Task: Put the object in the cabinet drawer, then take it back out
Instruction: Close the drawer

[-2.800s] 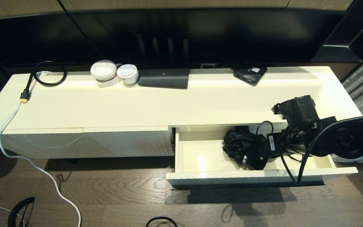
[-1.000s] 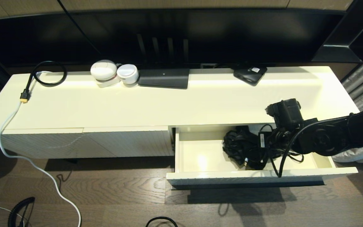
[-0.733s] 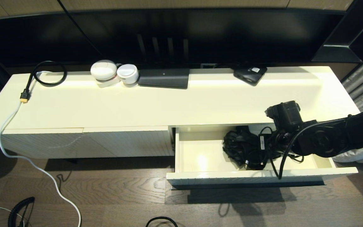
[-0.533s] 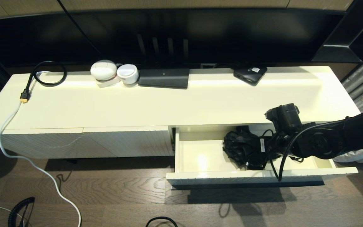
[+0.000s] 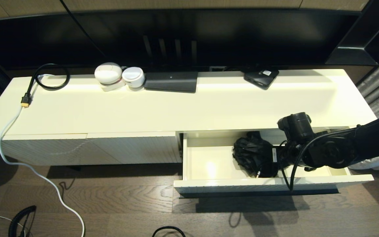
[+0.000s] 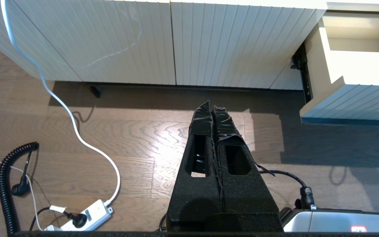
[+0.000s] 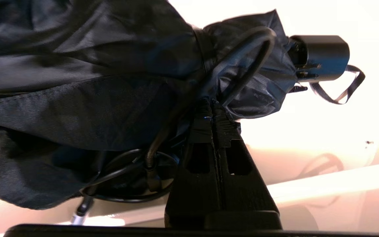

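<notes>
The cabinet drawer (image 5: 209, 158) stands pulled out at the cabinet's right end, and its ribbed front (image 6: 350, 98) also shows in the left wrist view. A dark folded umbrella (image 5: 250, 153) lies in it, tangled with black cables (image 7: 150, 154). My right gripper (image 5: 285, 154) reaches down into the drawer at the umbrella's right end. Its tips (image 7: 209, 102) are shut on a black cable against the umbrella, near the stubby handle (image 7: 321, 57). My left gripper (image 6: 212, 104) hangs shut and empty over the floor, left of the drawer.
On the cabinet top sit two white round devices (image 5: 109, 74), a flat black box (image 5: 171, 81) and a small black device (image 5: 261, 78). A white cable (image 5: 44, 177) runs down to a power strip (image 6: 84, 217). Ribbed panels (image 5: 77, 149) close the cabinet's left part.
My right arm has sunk lower into the drawer and shifted left, pressing against the umbrella's right end. The cable loops near it have dropped with it.
</notes>
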### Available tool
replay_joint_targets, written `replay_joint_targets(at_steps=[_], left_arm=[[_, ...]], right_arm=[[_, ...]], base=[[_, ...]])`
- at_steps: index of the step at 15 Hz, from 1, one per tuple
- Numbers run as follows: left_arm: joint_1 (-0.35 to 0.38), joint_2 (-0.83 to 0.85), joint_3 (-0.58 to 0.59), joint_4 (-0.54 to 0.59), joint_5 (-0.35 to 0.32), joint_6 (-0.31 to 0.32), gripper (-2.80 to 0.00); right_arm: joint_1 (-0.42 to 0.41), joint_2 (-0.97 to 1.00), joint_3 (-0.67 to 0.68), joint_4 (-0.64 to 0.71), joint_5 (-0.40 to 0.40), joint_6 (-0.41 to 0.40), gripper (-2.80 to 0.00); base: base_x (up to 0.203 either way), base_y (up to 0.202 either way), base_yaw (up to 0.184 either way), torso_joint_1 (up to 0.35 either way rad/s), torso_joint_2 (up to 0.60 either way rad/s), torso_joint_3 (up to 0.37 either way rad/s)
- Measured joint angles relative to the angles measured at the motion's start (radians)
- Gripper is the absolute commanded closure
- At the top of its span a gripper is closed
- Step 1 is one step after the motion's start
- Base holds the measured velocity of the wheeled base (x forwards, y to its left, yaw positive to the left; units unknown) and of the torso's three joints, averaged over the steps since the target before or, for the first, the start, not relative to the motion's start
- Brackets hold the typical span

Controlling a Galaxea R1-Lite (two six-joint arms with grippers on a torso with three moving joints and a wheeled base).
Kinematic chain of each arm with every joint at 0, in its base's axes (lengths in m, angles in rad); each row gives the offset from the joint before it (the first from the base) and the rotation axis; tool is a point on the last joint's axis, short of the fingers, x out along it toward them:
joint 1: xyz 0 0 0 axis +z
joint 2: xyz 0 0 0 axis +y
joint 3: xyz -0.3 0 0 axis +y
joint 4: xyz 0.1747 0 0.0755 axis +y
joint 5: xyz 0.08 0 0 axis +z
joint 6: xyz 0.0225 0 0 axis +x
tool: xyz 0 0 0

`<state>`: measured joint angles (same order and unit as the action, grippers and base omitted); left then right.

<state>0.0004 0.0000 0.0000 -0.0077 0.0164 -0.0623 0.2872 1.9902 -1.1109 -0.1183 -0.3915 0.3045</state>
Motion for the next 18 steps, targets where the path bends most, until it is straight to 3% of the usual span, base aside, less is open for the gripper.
replay_joint_targets(at_steps=[5, 11, 14, 18], left_arm=[[0.0, 0.0, 0.0, 0.0, 0.0, 0.0, 0.0], [0.0, 0.0, 0.0, 0.0, 0.0, 0.0, 0.0], [0.0, 0.0, 0.0, 0.0, 0.0, 0.0, 0.0], [0.0, 0.0, 0.0, 0.0, 0.0, 0.0, 0.0]], right_arm=[[-0.001, -0.068, 0.005, -0.007, -0.009, -0.015, 0.0], [0.021, -0.223, 0.054, 0.009, -0.008, -0.108, 0.0], [0.036, -0.348, 0.133, 0.01, 0.051, -0.341, 0.0], [0.05, -0.526, 0.294, 0.03, 0.205, -0.796, 0.0]], base=[[0.0, 0.0, 0.0, 0.0, 0.0, 0.0], [0.0, 0.0, 0.0, 0.0, 0.0, 0.0], [0.0, 0.0, 0.0, 0.0, 0.0, 0.0], [0.0, 0.0, 0.0, 0.0, 0.0, 0.0]])
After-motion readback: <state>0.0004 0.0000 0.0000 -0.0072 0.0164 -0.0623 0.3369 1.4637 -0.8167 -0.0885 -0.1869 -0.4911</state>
